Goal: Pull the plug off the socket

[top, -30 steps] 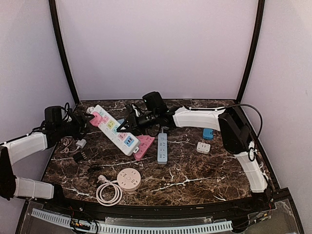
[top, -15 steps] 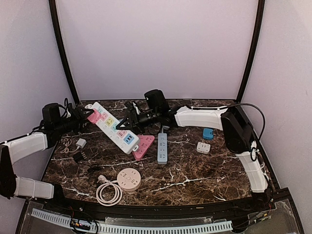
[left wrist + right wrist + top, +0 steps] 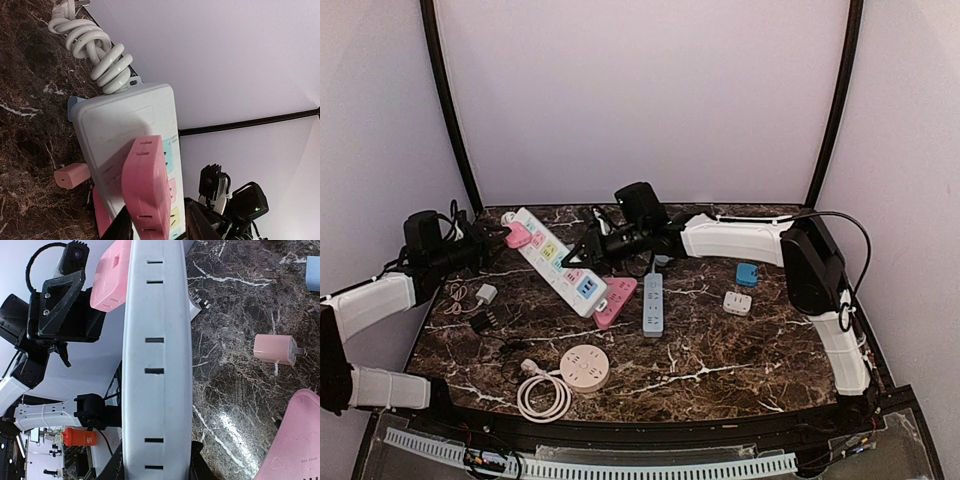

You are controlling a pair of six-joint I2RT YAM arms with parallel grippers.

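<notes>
A long white power strip with coloured sockets is lifted off the table, and my right gripper is shut on its middle. From the right wrist the strip's plain edge fills the right gripper's jaws. A pink plug sits in the socket at the strip's far left end. My left gripper has closed in on this plug, one finger on each side. The strip's face shows behind it, and its coiled white cord lies beyond.
On the marble table lie a pink triangular strip, a grey-blue strip, a round pink socket with coiled white cord, a blue adapter, a white adapter and small chargers at left. A pink charger lies under the strip.
My left gripper has reached in to the pink plug and its jaws have narrowed around it. The right arm has held the strip nearly still.
</notes>
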